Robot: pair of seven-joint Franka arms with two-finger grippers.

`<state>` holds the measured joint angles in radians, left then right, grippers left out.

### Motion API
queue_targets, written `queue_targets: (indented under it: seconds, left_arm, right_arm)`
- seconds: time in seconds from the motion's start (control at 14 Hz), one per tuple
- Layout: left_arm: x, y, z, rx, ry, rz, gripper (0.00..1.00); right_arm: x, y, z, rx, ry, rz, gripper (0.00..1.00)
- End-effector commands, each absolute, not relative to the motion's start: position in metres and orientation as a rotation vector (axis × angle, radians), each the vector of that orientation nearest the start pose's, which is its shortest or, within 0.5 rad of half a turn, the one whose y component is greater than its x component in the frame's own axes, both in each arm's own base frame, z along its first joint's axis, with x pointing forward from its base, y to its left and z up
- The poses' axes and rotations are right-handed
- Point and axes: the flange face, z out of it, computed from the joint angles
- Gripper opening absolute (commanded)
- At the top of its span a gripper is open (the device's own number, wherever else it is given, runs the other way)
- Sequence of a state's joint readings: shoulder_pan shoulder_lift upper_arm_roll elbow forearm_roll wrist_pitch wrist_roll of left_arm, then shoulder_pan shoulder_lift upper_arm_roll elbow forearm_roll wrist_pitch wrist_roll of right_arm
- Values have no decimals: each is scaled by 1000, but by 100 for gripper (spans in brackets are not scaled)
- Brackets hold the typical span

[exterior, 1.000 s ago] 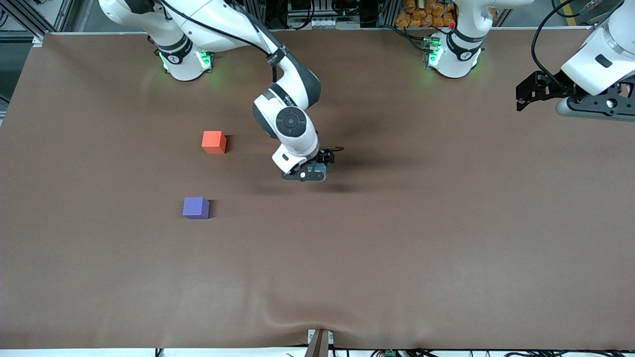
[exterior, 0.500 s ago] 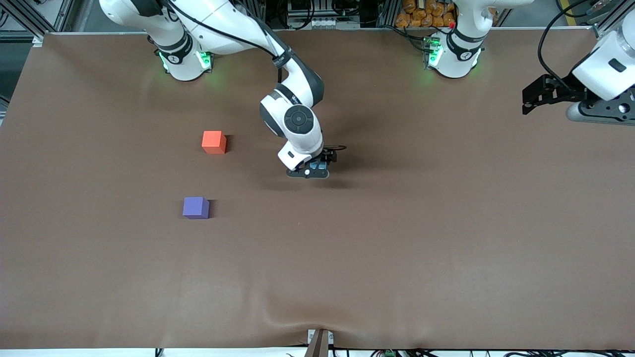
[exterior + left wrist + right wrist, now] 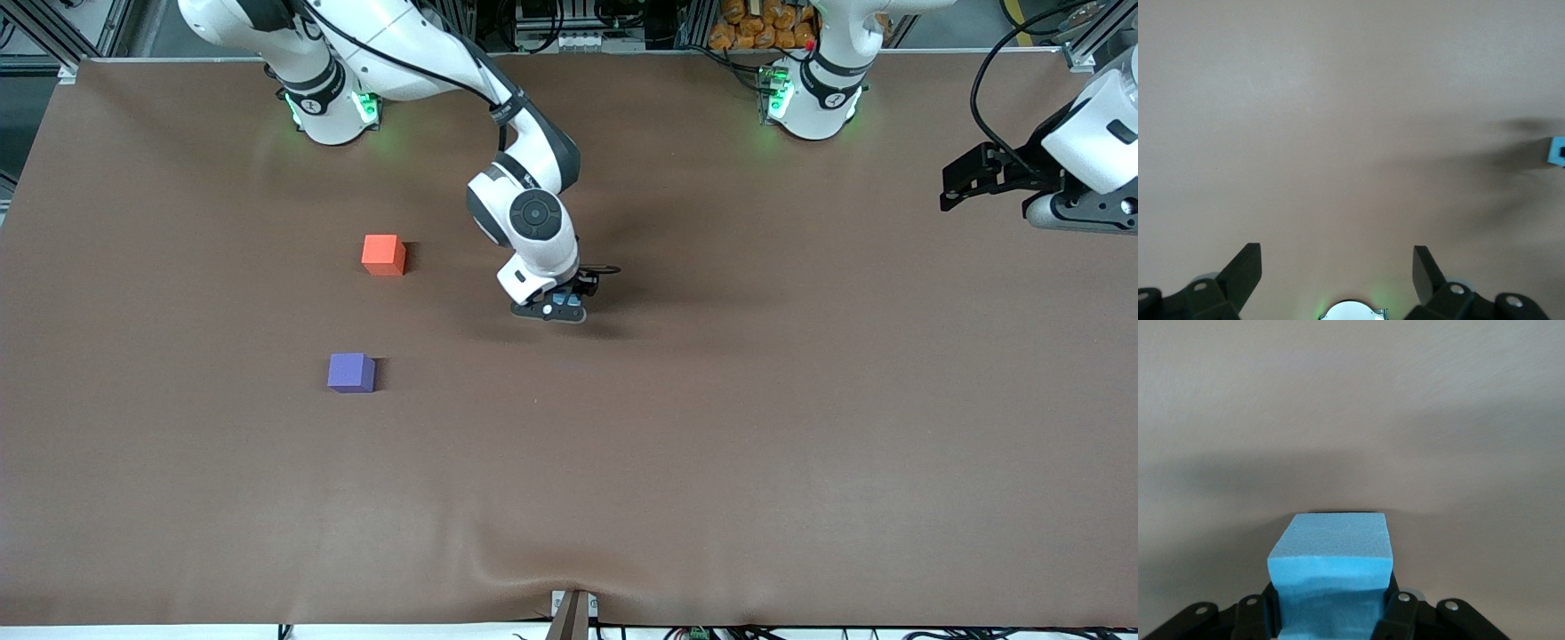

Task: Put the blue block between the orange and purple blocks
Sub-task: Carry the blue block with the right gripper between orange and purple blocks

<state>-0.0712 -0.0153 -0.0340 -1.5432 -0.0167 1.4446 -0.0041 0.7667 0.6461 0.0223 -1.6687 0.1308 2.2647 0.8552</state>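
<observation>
- Right pincer (image 3: 562, 308) is down at the brown-covered bench (image 3: 711, 444) near mid-bench, fingers clamped on the small light sky-blue matte cube (image 3: 1331, 577).
- Right wrist view: sky-blue cube sits squeezed between the two black fingers (image 3: 1399, 613), its sides dented in slightly where they press; its lower edge meets the bench surface or sits just above it, can't tell which.
- Front view: only a sliver of the sky-blue cube (image 3: 561, 300) shows under the right wrist.
- Small orange-red matte cube (image 3: 384, 254) rests on the bench at about 9–10 o'clock from the right pincer, toward the right arm's end, well apart from it.
- Small violet-purple matte cube (image 3: 351, 372) rests nearer the front camera than the orange-red one, roughly at its 6 o'clock, at about 8 o'clock from the right pincer. Bare bench between the two cubes.
- Left pincer (image 3: 965, 180) hangs in the air over the left arm's end of the bench, fingers (image 3: 1245, 267) spread wide, holding nothing; the left arm waits.
- Left wrist view: bare bench, with a corner of the sky-blue cube (image 3: 1557, 151) at the frame edge.
</observation>
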Motion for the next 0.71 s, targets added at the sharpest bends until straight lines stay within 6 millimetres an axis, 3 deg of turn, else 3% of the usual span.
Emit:
queue_targets:
  seconds: [0.0, 0.14, 0.29, 0.43, 0.57, 0.64]
  left_arm:
    - [534, -56, 638, -3146, 155, 141, 100]
    - [532, -56, 645, -3157, 140, 119, 100]
    - [532, -58, 647, -3160, 140, 107, 100]
    - [534, -56, 645, -3157, 137, 104, 100]
    - [533, -55, 646, -3151, 133, 103, 100]
    - [534, -54, 645, -3147, 130, 103, 100]
  right_arm:
    - [507, 414, 315, -3123, 281, 274, 0]
    - [532, 342, 356, -3126, 185, 342, 0]
    - [541, 266, 368, -3107, 140, 354, 0]
    - [543, 184, 357, -3076, 20, 355, 0]
    - [537, 133, 336, -3060, -5, 362, 0]
    - [533, 124, 326, -3060, 13, 365, 0]
